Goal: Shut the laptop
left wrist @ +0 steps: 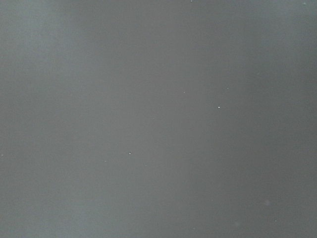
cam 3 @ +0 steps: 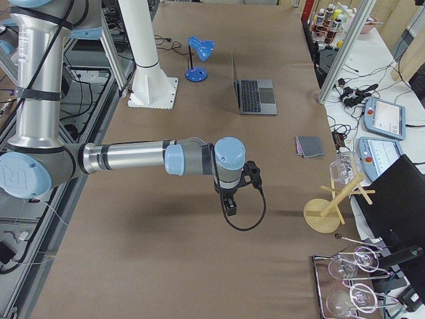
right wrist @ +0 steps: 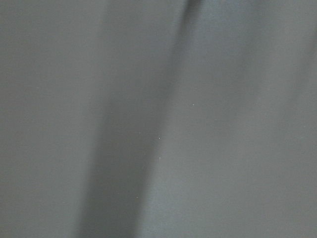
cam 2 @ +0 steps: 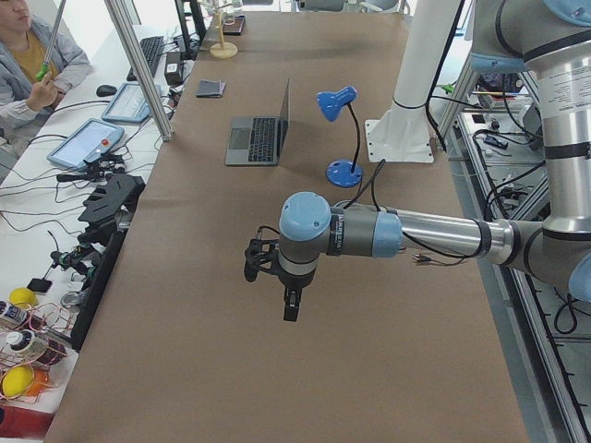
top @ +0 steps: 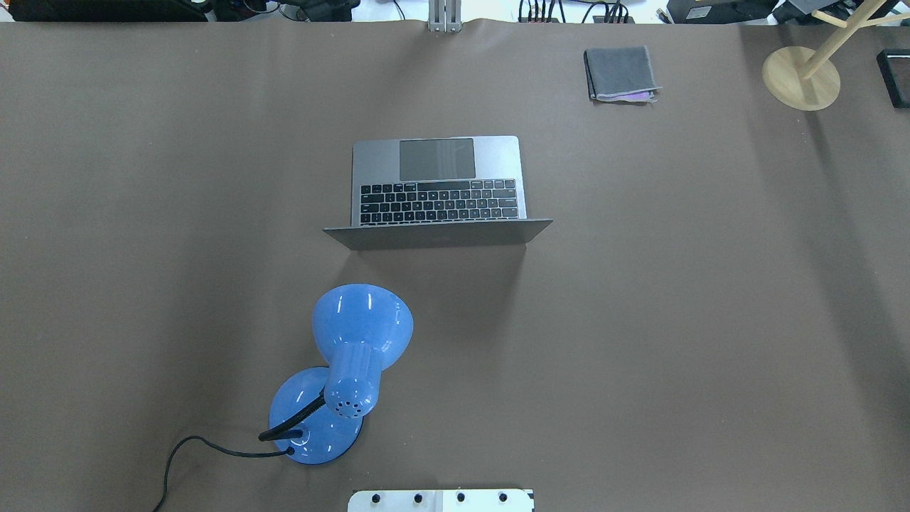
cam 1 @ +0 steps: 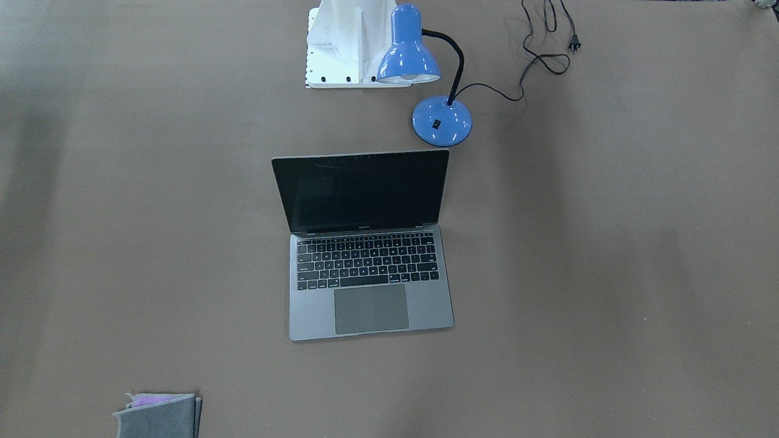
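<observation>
Grey metal laptop (cam 1: 371, 274) stands open mid-table, screen upright. In each side view it lies at 12 o'clock, well apart from left gripper (cam 2: 290, 312) and right gripper (cam 3: 230, 207). Cannot tell either's grip state.

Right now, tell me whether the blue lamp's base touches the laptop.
Apart. The overhead view shows a wide stretch of bare brown table between the lamp's base and the laptop, whose lid stands open.

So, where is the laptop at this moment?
In the overhead view the laptop stands open near the table's middle, screen facing away from the robot. Its nearest neighbour is the blue lamp, on the robot's side and slightly toward its left.
</observation>
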Action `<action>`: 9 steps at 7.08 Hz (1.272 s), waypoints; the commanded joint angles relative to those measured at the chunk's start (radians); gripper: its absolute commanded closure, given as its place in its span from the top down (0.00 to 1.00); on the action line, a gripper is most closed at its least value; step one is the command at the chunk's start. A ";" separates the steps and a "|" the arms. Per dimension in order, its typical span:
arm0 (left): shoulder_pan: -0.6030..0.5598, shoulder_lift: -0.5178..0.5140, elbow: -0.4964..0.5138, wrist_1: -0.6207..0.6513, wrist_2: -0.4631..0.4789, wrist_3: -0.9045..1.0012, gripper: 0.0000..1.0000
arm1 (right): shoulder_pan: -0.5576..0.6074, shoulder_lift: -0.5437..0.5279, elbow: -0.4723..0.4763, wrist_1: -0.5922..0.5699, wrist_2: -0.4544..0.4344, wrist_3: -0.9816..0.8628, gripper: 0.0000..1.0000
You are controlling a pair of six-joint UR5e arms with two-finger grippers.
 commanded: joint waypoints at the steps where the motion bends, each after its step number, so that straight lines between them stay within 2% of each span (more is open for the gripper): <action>1: -0.001 -0.004 0.012 -0.006 -0.002 -0.008 0.98 | 0.001 -0.002 -0.012 0.000 -0.075 -0.002 1.00; 5: 0.001 0.019 -0.001 -0.007 -0.016 -0.006 0.98 | -0.001 -0.003 -0.012 -0.001 -0.082 0.003 1.00; 9: 0.001 0.021 -0.002 -0.012 -0.019 -0.005 0.98 | -0.001 -0.011 -0.002 0.000 -0.048 0.007 1.00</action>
